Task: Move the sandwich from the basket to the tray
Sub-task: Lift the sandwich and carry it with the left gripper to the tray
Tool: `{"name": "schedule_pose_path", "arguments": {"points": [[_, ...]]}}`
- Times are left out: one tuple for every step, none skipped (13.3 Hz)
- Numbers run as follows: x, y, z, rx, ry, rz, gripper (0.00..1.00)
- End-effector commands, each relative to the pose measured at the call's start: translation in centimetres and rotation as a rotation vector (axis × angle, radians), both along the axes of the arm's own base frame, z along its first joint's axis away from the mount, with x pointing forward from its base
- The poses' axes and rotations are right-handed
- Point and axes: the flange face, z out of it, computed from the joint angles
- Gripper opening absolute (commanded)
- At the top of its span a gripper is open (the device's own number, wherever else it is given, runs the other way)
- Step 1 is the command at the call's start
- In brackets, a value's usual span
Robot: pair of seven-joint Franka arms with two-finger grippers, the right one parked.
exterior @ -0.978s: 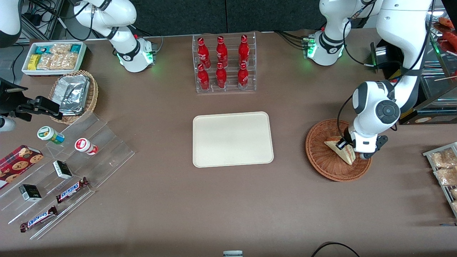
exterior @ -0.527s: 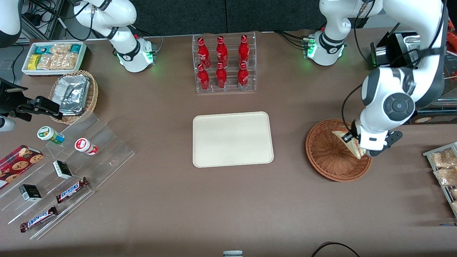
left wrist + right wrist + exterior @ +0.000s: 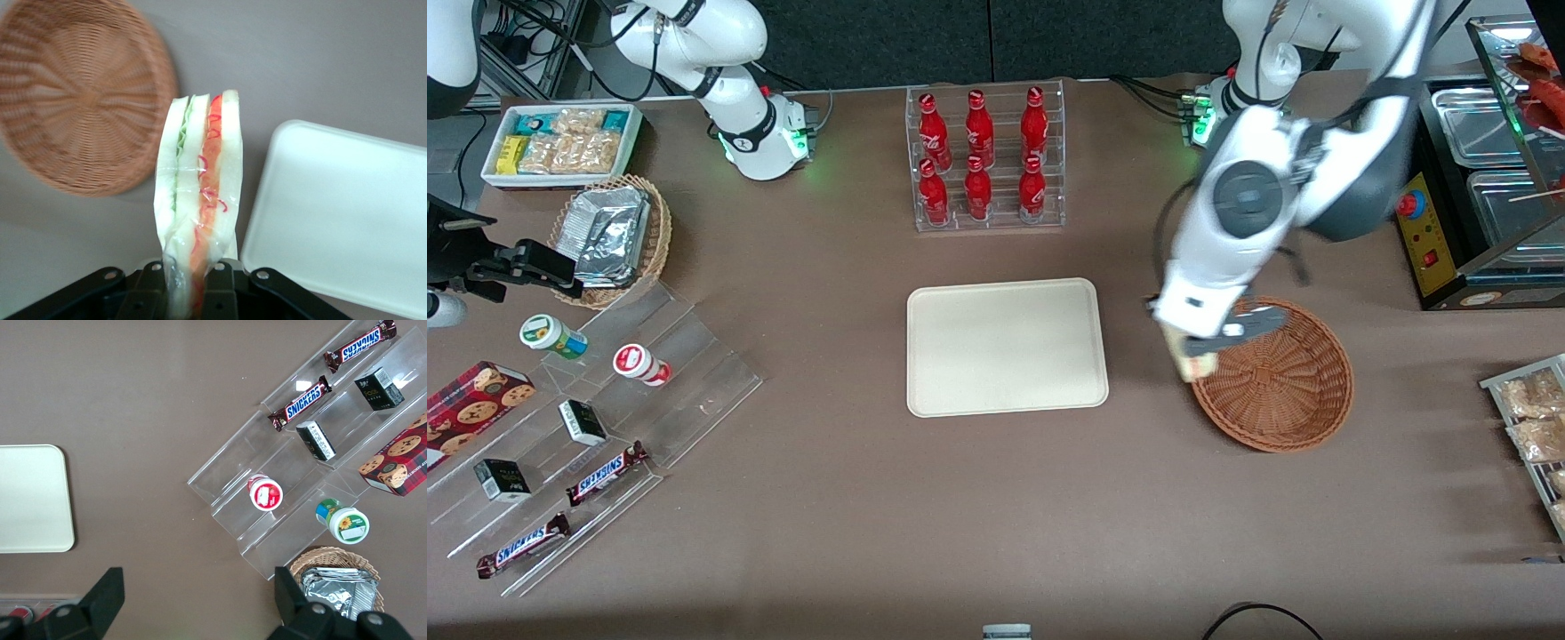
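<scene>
The sandwich point(image 3: 200, 187) is a plastic-wrapped wedge of white bread with red and green filling, and my left gripper point(image 3: 193, 280) is shut on its lower end. In the front view the gripper point(image 3: 1197, 348) hangs over the basket's rim on the side toward the tray, with only a pale bit of the sandwich point(image 3: 1195, 364) showing under it. The reddish-brown wicker basket point(image 3: 1280, 391) has nothing in it. In the wrist view the basket point(image 3: 80, 93) and the cream tray point(image 3: 340, 213) lie below on either side of the sandwich. The tray point(image 3: 1005, 347) lies flat and bare at mid-table.
A clear rack of red bottles point(image 3: 985, 160) stands farther from the front camera than the tray. Toward the parked arm's end are a snack display point(image 3: 587, 418), a tan basket of foil packets point(image 3: 609, 231) and a white bin point(image 3: 560, 142). A rack of packets point(image 3: 1529, 418) sits at the working arm's end.
My gripper has lifted the sandwich out of the basket and swung it across to the rim nearest the tray. The basket is now empty.
</scene>
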Motion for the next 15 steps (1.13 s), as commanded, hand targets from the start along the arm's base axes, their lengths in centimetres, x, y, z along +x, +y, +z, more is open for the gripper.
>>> {"name": "schedule_pose_path", "arguments": {"points": [[0.2,-7.5,-4.3,-0.02,0.012,-0.086,0.0],[-1.1,-10.7,-6.1,-0.03,0.002,-0.128,0.0],[-2.0,-13.1,-8.3,-0.043,-0.009,-0.162,0.0],[-2.5,-14.6,-9.7,-0.063,-0.033,-0.185,0.0],[-3.2,-16.1,-10.8,-0.078,-0.046,-0.207,0.0],[-4.3,-17.6,-11.4,-0.079,-0.048,-0.232,0.0],[-4.8,-18.5,-12.4,-0.073,-0.044,-0.257,0.0],[-5.5,-19.5,-13.7,-0.064,-0.06,-0.283,0.0],[-6.3,-20.8,-14.7,-0.076,-0.082,-0.304,0.0],[-6.6,-21.4,-15.8,-0.083,-0.092,-0.283,0.0],[-7.1,-21.8,-16.9,-0.079,-0.088,-0.271,0.0],[-7.4,-22.2,-17.2,-0.076,-0.088,-0.277,0.0],[-7.8,-22.6,-17.7,-0.072,-0.084,-0.284,0.0],[-7.9,-22.6,-18.0,-0.069,-0.081,-0.285,0.0],[-8.0,-22.6,-18.1,-0.067,-0.08,-0.283,0.0]]}}
